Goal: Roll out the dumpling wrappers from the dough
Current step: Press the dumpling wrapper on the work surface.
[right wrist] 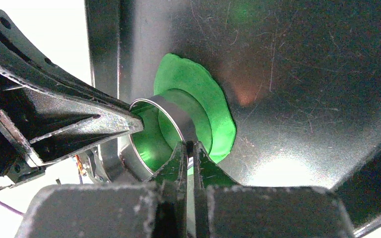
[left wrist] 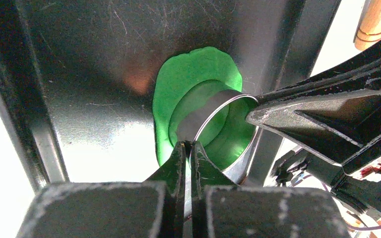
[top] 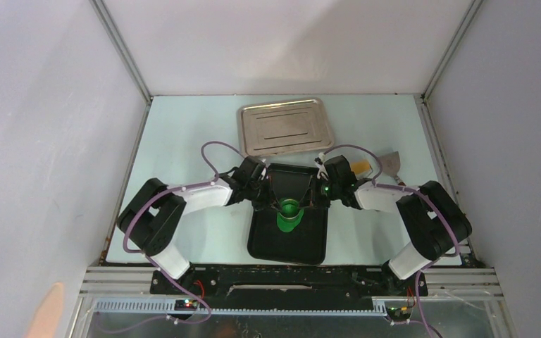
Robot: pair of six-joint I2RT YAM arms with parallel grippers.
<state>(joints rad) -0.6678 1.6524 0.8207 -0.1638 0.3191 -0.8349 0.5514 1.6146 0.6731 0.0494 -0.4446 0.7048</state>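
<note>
The dough (top: 289, 226) is a flattened bright green sheet on the black tray (top: 289, 248). A shiny metal ring cutter (top: 291, 208) stands on it, and green shows inside the ring. My left gripper (top: 276, 204) is shut on the ring's left rim and my right gripper (top: 308, 203) on its right rim. The left wrist view shows the dough (left wrist: 198, 69), the ring cutter (left wrist: 209, 113) and the left gripper (left wrist: 189, 145) pinching its wall. The right wrist view shows the dough (right wrist: 201, 87), the ring cutter (right wrist: 174, 113) and the right gripper (right wrist: 190, 147) likewise. Separate dumpling wrappers are out of view.
A silver metal tray (top: 285, 128) lies behind the black tray. A wooden roller (top: 361, 165) and a metal scraper (top: 393, 165) lie at the right rear, close behind the right arm. The enclosure walls stand on both sides of the table.
</note>
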